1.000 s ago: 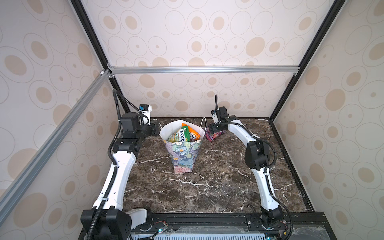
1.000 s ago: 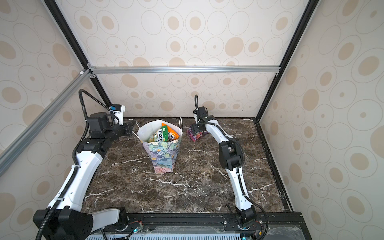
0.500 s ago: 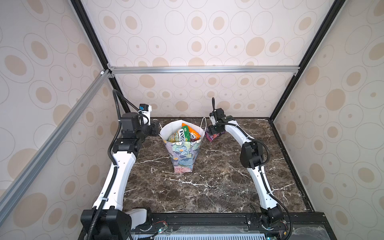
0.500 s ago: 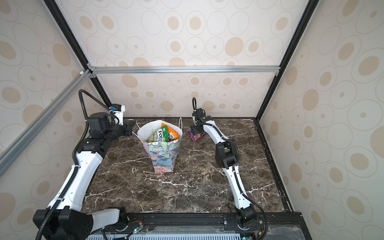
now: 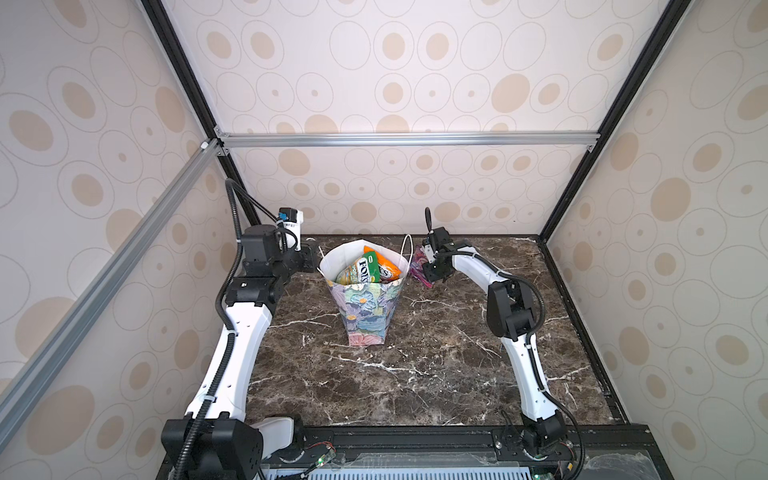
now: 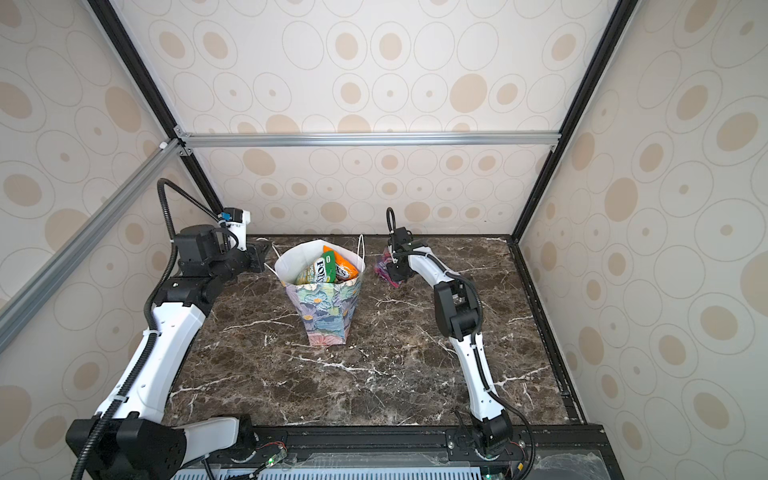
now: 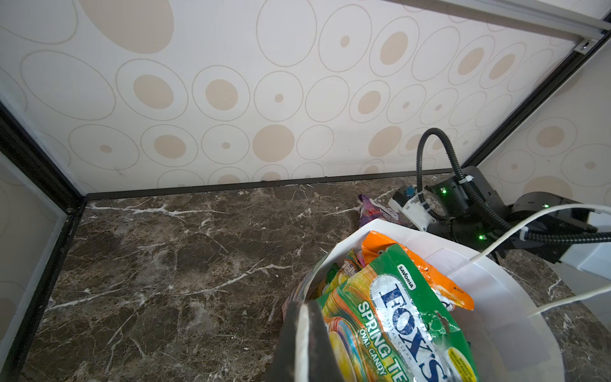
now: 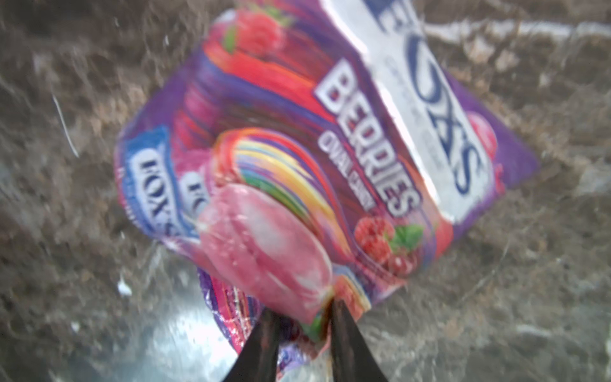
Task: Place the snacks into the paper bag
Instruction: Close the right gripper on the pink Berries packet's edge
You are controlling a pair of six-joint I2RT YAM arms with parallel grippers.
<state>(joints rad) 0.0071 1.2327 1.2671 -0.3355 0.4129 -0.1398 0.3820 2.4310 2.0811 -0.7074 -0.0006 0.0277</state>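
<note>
Purple-pink packet point(image 8: 330, 148) marked "FOX'S BERRIES OVAL CANDY", near the back edge of the marble surface point(image 5: 415, 374), just beside the upright paper bag point(image 5: 365, 311). Gripped at one edge by the right hand point(image 8: 302, 311). Inside the bag: green packet point(image 7: 396, 314) reading "SAVORIA FOX'S SPRING TEA OVAL CANDY", and an orange packet point(image 7: 429, 264). Left hand point(image 7: 305, 317) clamped on the bag's cord handle.

The paper bag point(image 6: 328, 309) stands upright at frame centre on the marble table point(image 6: 374, 374), mouth open. A green packet point(image 6: 322, 269) and an orange packet point(image 6: 345, 268) are visible inside the mouth. The left gripper point(image 6: 268, 254) reaches in from the left of the frame and meets the bag's left handle. Right of the bag, apart from it, a purple packet point(image 6: 383, 268) lies on the table. The right gripper point(image 6: 394, 277) points down onto this packet. Both jaw gaps are too small to resolve.
</note>
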